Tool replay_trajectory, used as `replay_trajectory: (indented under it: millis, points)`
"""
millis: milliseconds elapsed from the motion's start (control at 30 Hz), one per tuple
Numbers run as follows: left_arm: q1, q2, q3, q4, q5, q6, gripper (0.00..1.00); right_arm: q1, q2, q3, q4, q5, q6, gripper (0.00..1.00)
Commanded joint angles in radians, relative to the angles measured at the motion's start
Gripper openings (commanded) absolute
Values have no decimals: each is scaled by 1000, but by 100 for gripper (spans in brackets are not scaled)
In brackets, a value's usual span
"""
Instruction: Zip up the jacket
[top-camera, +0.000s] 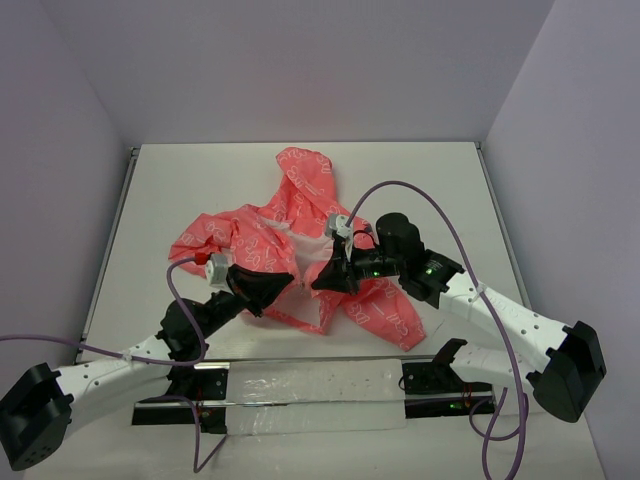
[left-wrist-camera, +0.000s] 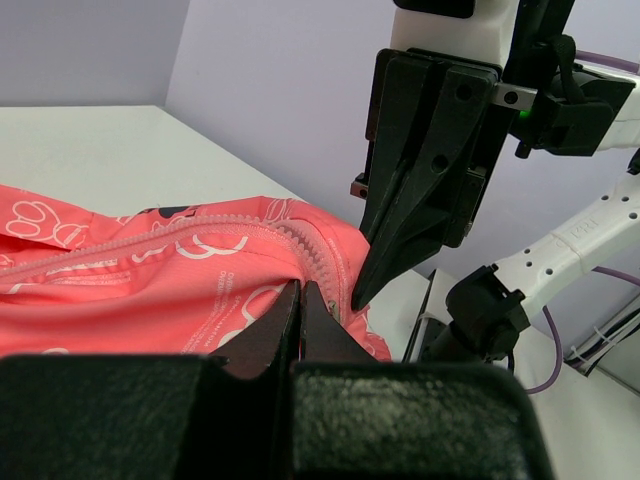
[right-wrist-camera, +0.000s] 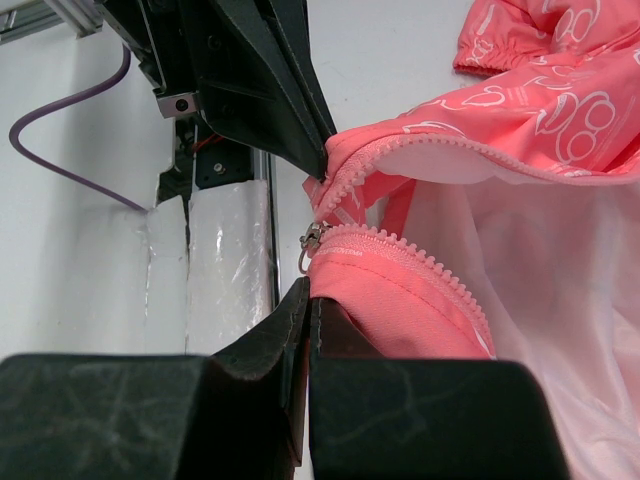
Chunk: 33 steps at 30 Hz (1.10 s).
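The coral-pink jacket (top-camera: 300, 240) lies open on the white table, hood to the far side, with its pale lining (top-camera: 300, 250) showing in the middle. My left gripper (top-camera: 285, 290) is shut on the bottom corner of one front panel, right by the zipper teeth (left-wrist-camera: 250, 232); its tips show in the left wrist view (left-wrist-camera: 300, 298). My right gripper (top-camera: 320, 280) is shut on the bottom corner of the other panel (right-wrist-camera: 400, 290), just below the metal zipper slider (right-wrist-camera: 312, 240). The two grippers' tips are nearly touching. The chest emblem is hidden.
A metal rail with a clear plastic-wrapped strip (top-camera: 310, 385) runs along the near table edge, close below both grippers. Purple cables (top-camera: 420, 195) loop over the arms. Walls close in the table at the back and both sides.
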<state>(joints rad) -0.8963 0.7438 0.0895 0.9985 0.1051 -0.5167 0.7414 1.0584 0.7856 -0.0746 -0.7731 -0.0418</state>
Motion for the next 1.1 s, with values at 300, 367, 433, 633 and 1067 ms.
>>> replay_trajectory:
  millis: [300,367,433,633,1067]
  points:
    - [-6,-10,7,66,-15,-3,0,-7,-2,53,33,-25,3,0]
    - [-6,-17,9,64,-19,-3,0,-7,-2,53,28,-23,2,0]
    - [-6,-20,10,60,-20,-2,0,-6,-3,50,24,-25,2,0]
    - [-6,-14,11,60,-16,-2,0,-7,-6,52,24,-27,3,0]
    - [-6,2,13,72,4,-6,0,-7,3,67,28,-25,0,0]
